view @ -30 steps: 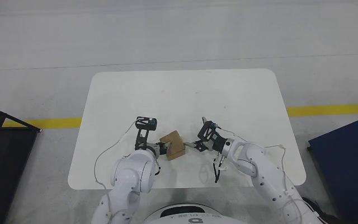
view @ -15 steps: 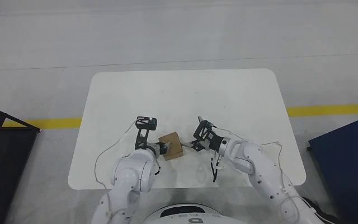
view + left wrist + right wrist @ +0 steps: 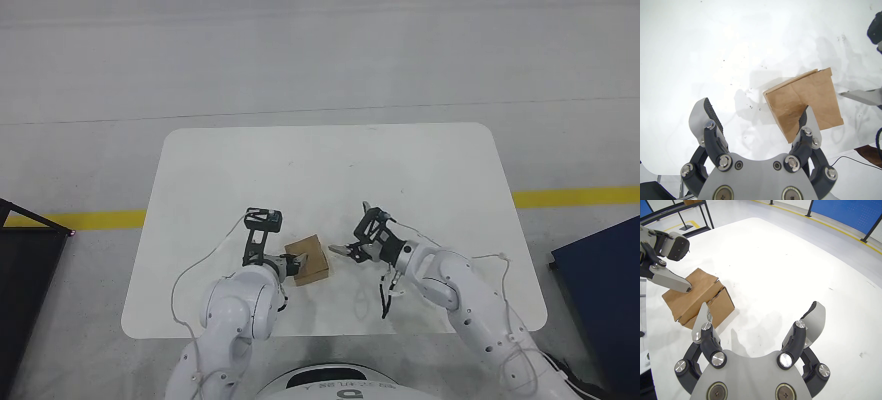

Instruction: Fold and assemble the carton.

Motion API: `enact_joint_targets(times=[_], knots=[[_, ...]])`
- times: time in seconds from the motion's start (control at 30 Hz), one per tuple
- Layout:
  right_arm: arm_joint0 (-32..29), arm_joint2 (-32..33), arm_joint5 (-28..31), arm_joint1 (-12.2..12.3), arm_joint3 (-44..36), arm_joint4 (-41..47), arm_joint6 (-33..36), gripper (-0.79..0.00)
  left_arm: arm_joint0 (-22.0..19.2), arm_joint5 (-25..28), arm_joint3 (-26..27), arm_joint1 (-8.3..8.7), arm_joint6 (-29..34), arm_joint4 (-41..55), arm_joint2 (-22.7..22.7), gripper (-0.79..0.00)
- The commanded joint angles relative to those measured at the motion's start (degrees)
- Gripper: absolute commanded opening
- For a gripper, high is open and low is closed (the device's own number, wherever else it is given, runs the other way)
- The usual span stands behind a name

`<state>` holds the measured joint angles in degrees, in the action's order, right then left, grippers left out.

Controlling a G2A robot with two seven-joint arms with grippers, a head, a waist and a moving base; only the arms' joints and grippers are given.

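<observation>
Top view: the carton [image 3: 307, 259] is sitting near the tabletop's [image 3: 400, 170] near edge, with flap-closing seemingly underway. Left wrist view: the left gripper [image 3: 756, 104] is standing open, one finger [image 3: 811, 121] touching the carton's top. Right wrist view: the right gripper [image 3: 760, 305] is hanging open beside it; pressing the end flap flush probably comes next.

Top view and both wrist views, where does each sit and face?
Top view: on the robot, facing down at the table; left gripper and right gripper flank the carton.
Left wrist view: on that wrist, facing down past the left gripper, one finger on the carton.
Right wrist view: on that wrist, facing across the table past the right gripper.
Both wrist views share the carton and the other gripper.
</observation>
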<state>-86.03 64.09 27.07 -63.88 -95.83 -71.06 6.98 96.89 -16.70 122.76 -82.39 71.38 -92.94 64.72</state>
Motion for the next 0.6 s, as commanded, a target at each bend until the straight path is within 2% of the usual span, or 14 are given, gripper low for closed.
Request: enact_joint_targets(times=[0.0, 0.57], knots=[[0.06, 0.38, -0.74, 0.0, -0.5, 0.15, 0.0, 0.0, -0.07, 0.02, -0.1, -0.02, 0.03, -0.05, 0.0, 0.0], [5.76, -4.81, -0.54, -1.23, 0.88, -0.76, 4.16, 0.0, -0.45, -0.03, -0.4, -0.29, 0.62, -0.35, -0.54, 0.0]])
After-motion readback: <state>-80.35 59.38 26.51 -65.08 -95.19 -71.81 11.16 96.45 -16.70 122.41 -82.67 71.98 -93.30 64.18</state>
